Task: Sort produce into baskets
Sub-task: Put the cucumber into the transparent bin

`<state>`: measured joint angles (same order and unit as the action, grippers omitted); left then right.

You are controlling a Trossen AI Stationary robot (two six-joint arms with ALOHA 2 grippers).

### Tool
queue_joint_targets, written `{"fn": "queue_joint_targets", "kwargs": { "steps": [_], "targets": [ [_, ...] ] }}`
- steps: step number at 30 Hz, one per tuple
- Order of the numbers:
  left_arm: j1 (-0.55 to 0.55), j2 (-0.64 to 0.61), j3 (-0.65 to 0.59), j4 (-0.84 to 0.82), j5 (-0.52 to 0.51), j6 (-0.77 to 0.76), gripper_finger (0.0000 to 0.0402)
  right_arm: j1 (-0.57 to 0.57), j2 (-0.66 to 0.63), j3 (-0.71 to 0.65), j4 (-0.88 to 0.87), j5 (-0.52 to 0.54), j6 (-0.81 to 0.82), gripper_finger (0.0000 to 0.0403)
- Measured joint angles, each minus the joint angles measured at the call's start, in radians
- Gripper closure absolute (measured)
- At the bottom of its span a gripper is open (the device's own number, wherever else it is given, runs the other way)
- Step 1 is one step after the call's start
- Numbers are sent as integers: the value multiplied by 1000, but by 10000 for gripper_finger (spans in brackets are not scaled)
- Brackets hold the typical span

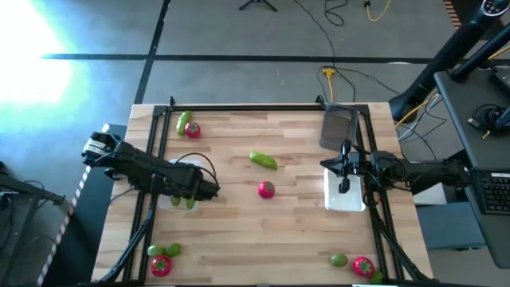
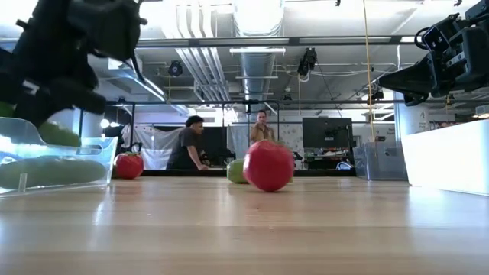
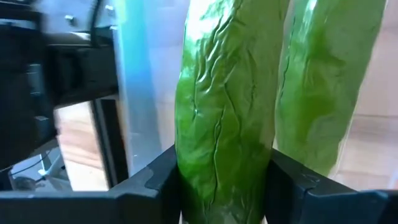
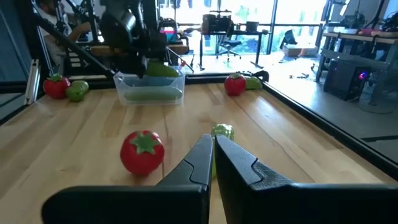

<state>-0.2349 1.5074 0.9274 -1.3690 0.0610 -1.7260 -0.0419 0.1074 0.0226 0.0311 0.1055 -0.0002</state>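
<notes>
My left gripper point(image 1: 191, 191) is shut on a green cucumber point(image 3: 224, 106) and stands over a clear basket point(image 2: 99, 156) at the table's left side. A second cucumber point(image 2: 46, 172) lies along that basket's floor, beside the held one point(image 3: 323, 87). My right gripper point(image 4: 213, 143) waits shut and level at the table's right edge, above a white basket point(image 1: 344, 199). On the open board lie a tomato point(image 1: 266, 189) and another cucumber point(image 1: 263, 160). My left gripper pinches the cucumber's two long sides point(image 3: 186, 168) between its fingers point(image 3: 158, 183), which lie across it. The fingers come steeply from above, pointing down into the basket. The cucumber point(image 2: 57, 136) is held at about the height of the basket's rim, above the other one; whether they touch I cannot tell.
A grey basket point(image 1: 339, 127) stands at the far right. A cucumber point(image 1: 184, 122) and a tomato point(image 1: 192, 131) lie at the far left. At the near left are a lime point(image 1: 173, 250) and a tomato point(image 1: 160, 265). At the near right are a lime point(image 1: 339, 260) and a tomato point(image 1: 362, 266).
</notes>
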Motion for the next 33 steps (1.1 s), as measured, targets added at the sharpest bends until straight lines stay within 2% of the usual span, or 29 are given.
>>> {"fn": "queue_joint_targets", "kwargs": {
  "steps": [6, 10, 19, 26, 29, 33],
  "targets": [
    [24, 0, -42, 80, 0, 68, 250, 0, 0, 0, 0, 0, 0, 390],
    [26, 2, -43, 83, -42, 69, 244, 0, 0, 0, 0, 0, 0, 390],
    [26, 2, -42, 113, -51, 136, 181, 0, 0, 0, 0, 0, 0, 390],
    [34, 2, 6, 58, -62, 240, 169, 0, 0, 0, 0, 0, 0, 390],
    [34, 2, 83, 10, -143, 288, 172, 0, 0, 0, 0, 0, 0, 390],
    [34, 4, 208, 38, -398, 365, 173, 0, 0, 0, 0, 0, 0, 390]
  ]
}}
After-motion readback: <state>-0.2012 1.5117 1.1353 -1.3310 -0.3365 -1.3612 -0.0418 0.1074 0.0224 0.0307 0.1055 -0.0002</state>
